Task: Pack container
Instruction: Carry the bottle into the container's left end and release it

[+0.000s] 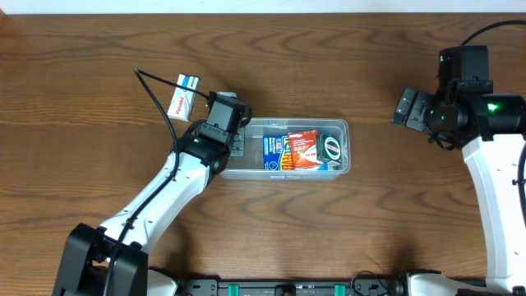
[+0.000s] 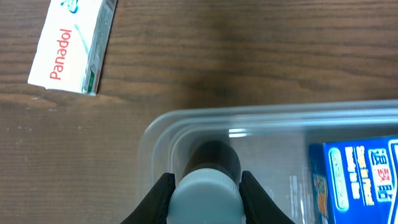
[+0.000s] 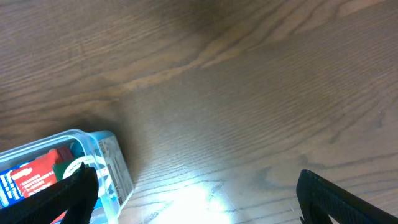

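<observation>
**Container** (image 1: 283, 176): clear, shallow plastic tub with rounded corners, at the centre of the wooden table (image 1: 99, 49) in the overhead view. Long side running 9 to 3 o'clock.
- Contents from the middle toward the 3 o'clock end: blue box (image 1: 274, 153), red box (image 1: 305, 148), dark green-and-white item (image 1: 331, 147).
- Print on all three too small to read; kind of the third not made out.
- 9 o'clock end largely hidden from above by the left wrist.

**Left gripper** (image 2: 207, 196): over the container's 9 o'clock end.
- Fingers (image 2: 158, 198) drawn in narrowly against both sides of a pale grey cylinder (image 2: 207, 186) with a dark far end.
- Lower part of the cylinder and of the fingers cut off by the bottom edge of the wrist view.
- Cylinder touching the tub floor or hanging above it: cannot tell.

**Panadol box** (image 1: 184, 94): white with red lettering, flat on the table at 10 o'clock of the container, near but apart from it. Upper end cut off in the left wrist view.

**Right gripper** (image 1: 408, 108): between 2 and 3 o'clock of the container, well apart from it.
- Fingers (image 3: 59, 198) spread wide, with only bare wood between them.
- Only black finger ends visible, at the bottom corners of the wrist view.
- Container corner at 8 o'clock of that view, blurred.
- Bright glare at 6 o'clock washing out the wood grain.
</observation>
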You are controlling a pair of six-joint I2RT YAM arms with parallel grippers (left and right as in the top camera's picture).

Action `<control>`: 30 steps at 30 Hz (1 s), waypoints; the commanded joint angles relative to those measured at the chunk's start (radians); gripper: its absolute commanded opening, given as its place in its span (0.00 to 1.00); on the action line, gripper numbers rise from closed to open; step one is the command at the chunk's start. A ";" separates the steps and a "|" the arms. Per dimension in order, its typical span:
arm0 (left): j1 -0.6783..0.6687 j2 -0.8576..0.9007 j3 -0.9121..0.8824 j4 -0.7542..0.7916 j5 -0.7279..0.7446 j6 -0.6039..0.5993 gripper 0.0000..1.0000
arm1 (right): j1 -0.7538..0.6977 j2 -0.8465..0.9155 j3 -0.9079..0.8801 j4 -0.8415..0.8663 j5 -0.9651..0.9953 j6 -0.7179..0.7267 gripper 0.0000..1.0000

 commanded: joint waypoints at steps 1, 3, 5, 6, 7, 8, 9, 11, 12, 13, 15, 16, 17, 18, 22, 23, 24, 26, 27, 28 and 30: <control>0.000 0.008 0.011 -0.005 -0.038 -0.009 0.17 | -0.004 0.005 0.000 -0.001 0.004 0.003 0.99; 0.000 0.008 0.011 0.002 -0.038 -0.009 0.32 | -0.004 0.005 0.000 -0.001 0.004 0.003 0.99; 0.000 0.007 0.011 0.009 -0.038 -0.008 0.37 | -0.004 0.005 0.000 -0.001 0.004 0.003 0.99; 0.000 0.007 0.011 0.010 -0.038 -0.009 0.38 | -0.004 0.005 0.000 -0.001 0.004 0.003 0.99; 0.000 0.006 0.011 0.010 -0.038 -0.009 0.39 | -0.005 0.005 0.000 -0.001 0.004 0.003 0.99; 0.000 0.003 0.011 0.010 -0.037 -0.009 0.39 | -0.004 0.005 0.000 -0.001 0.004 0.003 0.99; 0.000 -0.001 0.011 0.010 -0.033 -0.009 0.40 | -0.004 0.005 0.000 -0.001 0.003 0.003 0.99; 0.000 -0.013 0.011 0.016 -0.006 -0.008 0.46 | -0.005 0.005 0.000 -0.001 0.004 0.003 0.99; 0.000 -0.023 0.011 0.021 0.017 -0.008 0.49 | -0.004 0.005 0.000 -0.001 0.004 0.003 0.99; 0.000 -0.038 0.011 0.025 0.045 -0.008 0.50 | -0.004 0.005 0.000 -0.001 0.003 0.003 0.99; 0.000 -0.066 0.011 0.031 0.078 -0.008 0.51 | -0.004 0.005 0.000 -0.001 0.004 0.003 0.99; 0.000 -0.089 0.011 0.032 0.098 -0.008 0.51 | -0.004 0.005 0.000 -0.001 0.004 0.003 0.99; 0.000 -0.113 0.011 0.035 0.115 -0.008 0.51 | -0.004 0.005 0.000 -0.001 0.003 0.003 0.99; 0.000 -0.135 0.011 0.035 0.129 -0.008 0.52 | -0.004 0.005 0.000 -0.001 0.004 0.003 0.99; 0.001 -0.250 0.011 0.035 0.138 0.032 0.52 | -0.004 0.005 0.000 -0.001 0.003 0.003 0.99; 0.005 -0.286 0.011 0.040 0.124 0.065 0.53 | -0.004 0.005 0.000 -0.001 0.004 0.003 0.99; 0.009 -0.312 0.011 0.045 0.097 0.076 0.57 | -0.004 0.005 0.000 -0.001 0.004 0.003 0.99; 0.024 -0.358 0.011 0.059 0.028 0.100 0.60 | -0.004 0.005 0.000 -0.001 0.004 0.003 0.99; 0.038 -0.378 0.011 0.069 -0.008 0.129 0.61 | -0.004 0.005 0.000 -0.001 0.004 0.003 0.99; 0.056 -0.393 0.011 0.084 -0.039 0.171 0.61 | -0.004 0.005 0.000 -0.001 0.004 0.003 0.99; 0.095 -0.395 0.011 0.113 -0.054 0.254 0.66 | -0.004 0.005 0.000 -0.001 0.004 0.003 0.99</control>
